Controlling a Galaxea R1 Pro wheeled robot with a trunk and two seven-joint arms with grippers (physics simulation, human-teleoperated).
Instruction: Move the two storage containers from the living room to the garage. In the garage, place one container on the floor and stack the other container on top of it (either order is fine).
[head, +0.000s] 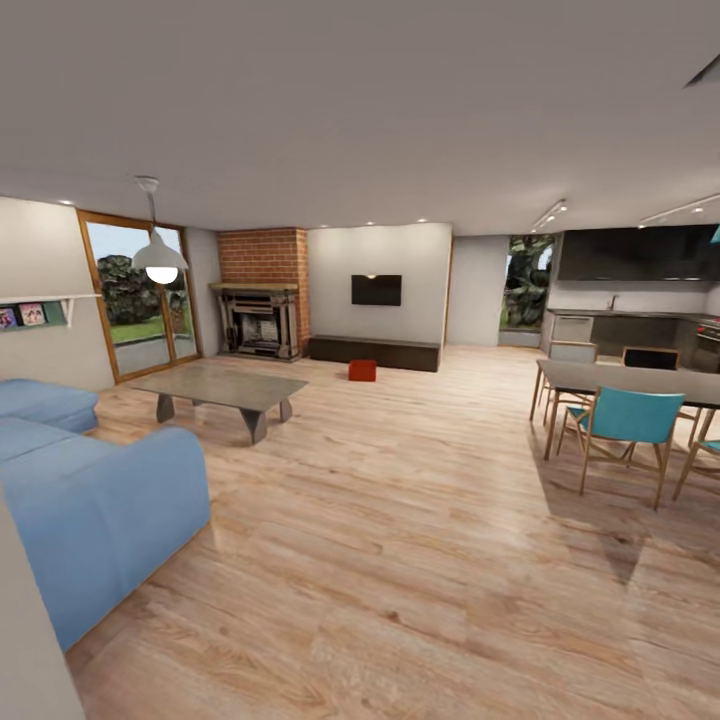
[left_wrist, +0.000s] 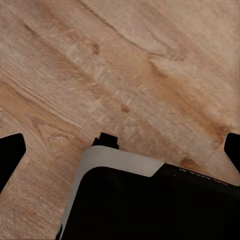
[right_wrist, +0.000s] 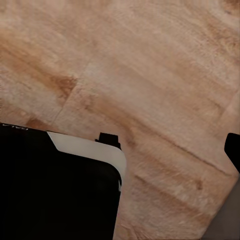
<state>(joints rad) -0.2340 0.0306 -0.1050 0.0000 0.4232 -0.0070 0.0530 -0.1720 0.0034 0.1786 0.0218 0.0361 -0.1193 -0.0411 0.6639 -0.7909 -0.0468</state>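
Where wood-plank floor (head: 420, 520) spreads, one storage container (head: 362, 370) sits near the bench (head: 373, 352).

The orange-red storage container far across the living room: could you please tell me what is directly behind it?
Behind the storage container runs the long dark low bench along the white wall, under the TV. The container's interior is too distant to see.

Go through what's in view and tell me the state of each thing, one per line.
storage container: on the wood floor in front of the dark bench, not yet picked up
wall TV: screen dark
pendant lamp: hanging, bulb white
left gripper: fingers wide apart, holding nothing, over wood floor
right gripper: fingers apart, holding nothing
teal chair: upright at the dining table
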